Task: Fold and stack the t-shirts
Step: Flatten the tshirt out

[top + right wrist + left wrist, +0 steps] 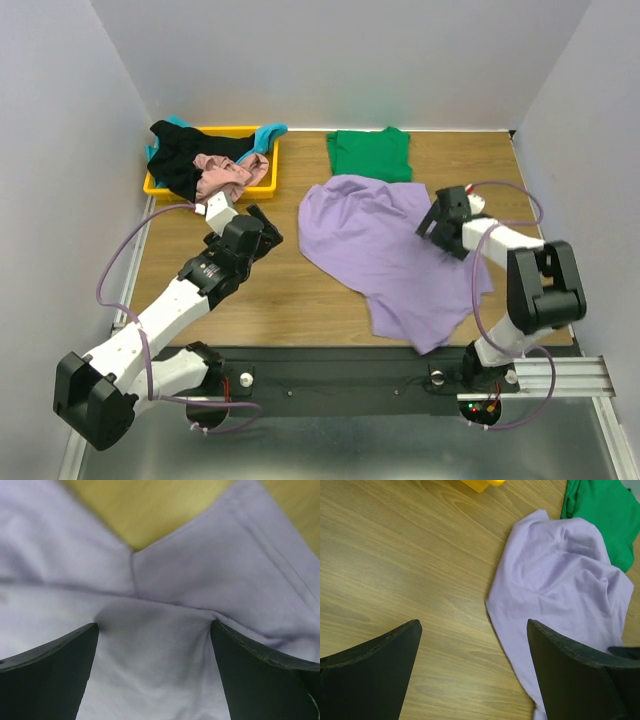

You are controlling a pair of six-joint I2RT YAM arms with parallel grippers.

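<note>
Lavender t-shirt plain, right of yellow tray. Green t-shirt plain, right of tray. Black t-shirt, dusty pink t-shirt, teal t-shirt in tray. Table light wood grain.

Open table lies at 5 o'clock from your left gripper, purple shirt blocks 3 o'clock, yellow tray (heaped with shirts) crowds 11 o'clock, green shirt at 1 o'clock.
</note>
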